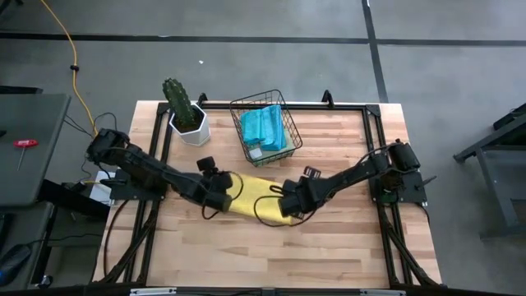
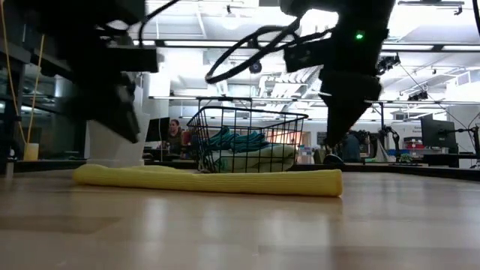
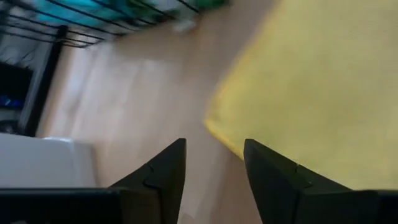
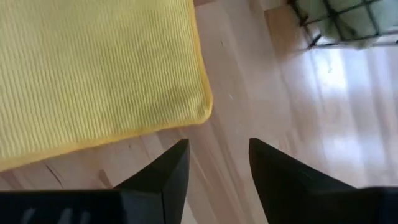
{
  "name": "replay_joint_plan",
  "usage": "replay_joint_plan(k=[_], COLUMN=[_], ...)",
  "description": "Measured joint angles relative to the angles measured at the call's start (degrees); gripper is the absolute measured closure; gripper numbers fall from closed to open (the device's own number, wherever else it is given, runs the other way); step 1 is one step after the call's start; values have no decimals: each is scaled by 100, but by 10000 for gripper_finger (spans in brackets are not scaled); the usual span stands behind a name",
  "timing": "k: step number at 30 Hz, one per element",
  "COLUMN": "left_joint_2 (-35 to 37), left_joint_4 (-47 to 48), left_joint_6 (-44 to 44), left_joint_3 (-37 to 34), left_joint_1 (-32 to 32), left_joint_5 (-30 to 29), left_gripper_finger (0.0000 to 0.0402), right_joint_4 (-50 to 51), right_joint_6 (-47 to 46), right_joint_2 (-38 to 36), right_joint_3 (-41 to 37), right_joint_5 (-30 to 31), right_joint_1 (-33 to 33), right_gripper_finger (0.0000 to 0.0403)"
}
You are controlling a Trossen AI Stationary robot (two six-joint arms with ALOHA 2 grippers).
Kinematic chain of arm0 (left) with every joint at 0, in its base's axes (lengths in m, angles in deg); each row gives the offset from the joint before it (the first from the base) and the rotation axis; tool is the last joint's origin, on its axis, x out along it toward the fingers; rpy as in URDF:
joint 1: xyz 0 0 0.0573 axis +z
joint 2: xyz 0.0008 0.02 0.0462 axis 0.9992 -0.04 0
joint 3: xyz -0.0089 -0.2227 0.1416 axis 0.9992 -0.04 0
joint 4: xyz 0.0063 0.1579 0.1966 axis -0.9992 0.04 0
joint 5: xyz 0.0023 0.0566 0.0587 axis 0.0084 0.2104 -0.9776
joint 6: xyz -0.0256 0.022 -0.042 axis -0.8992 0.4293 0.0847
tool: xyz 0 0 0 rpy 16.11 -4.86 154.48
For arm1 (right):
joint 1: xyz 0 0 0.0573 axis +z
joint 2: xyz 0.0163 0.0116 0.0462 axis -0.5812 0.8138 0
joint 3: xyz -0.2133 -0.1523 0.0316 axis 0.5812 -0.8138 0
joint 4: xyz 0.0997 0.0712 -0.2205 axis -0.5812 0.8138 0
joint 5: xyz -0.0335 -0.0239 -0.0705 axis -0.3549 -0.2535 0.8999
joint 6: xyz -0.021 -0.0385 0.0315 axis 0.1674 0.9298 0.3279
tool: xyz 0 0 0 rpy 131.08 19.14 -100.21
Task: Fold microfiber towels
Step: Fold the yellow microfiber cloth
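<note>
Worktop (image 1: 329, 247): pale wooden butcher-block surface, its bare planks nearest the low camera; a black frame runs along its edges.

Left arm: dark, reaching in from the left edge toward the middle of the worktop. Left gripper (image 1: 220, 200) sits over the left end of the yellow towel; its jaws stand apart with nothing between them, and the fingers (image 3: 163, 177) hang just beside the towel's corner, over bare wood.

Right arm: dark, reaching in from the right edge. Right gripper (image 1: 289, 207) sits at the right end of the same towel; its jaws also stand apart and hold nothing, the fingers (image 4: 166, 177) over bare wood just off the towel's corner.

Wire basket (image 1: 286, 111): black, at the back of the worktop, behind the yellow towel. It holds a heap of teal-blue towels (image 1: 265, 127); the low view shows a pale green cloth (image 2: 259, 157) beneath them.

Yellow towel (image 1: 255, 197): ribbed microfiber, lying flat in the middle of the worktop between the two grippers, a long low strip in the low view (image 2: 210, 178). How many layers it has cannot be told.

Cactus (image 1: 177, 97): green, upright in a white pot (image 1: 193, 127), at the back left beside the basket.

Person (image 2: 174, 135): in the room well behind the worktop.
</note>
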Motion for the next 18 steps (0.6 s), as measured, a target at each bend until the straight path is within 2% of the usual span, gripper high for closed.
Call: replay_joint_plan(k=[4, 10, 14, 18], left_joint_2=[248, 803, 953, 950], left_joint_4=[-411, -1942, -2710, -2674], left_joint_6=[172, 911, 1555, 1590], left_joint_3=[-388, -1129, -1444, -1581], left_joint_1=[-446, -1068, -1131, -1004], left_joint_5=[262, 813, 1221, 1172], left_gripper_finger=[251, 254, 255, 263], right_joint_4=[-101, -1127, -2123, -2808], right_joint_6=[-58, -574, -594, -587], right_joint_2=[-52, -333, -450, -462], right_joint_3=[-352, -1317, -1680, -1766], right_joint_5=[362, 229, 178, 199], right_joint_1=[323, 854, 1113, 1219], right_gripper_finger=[248, 255, 256, 256])
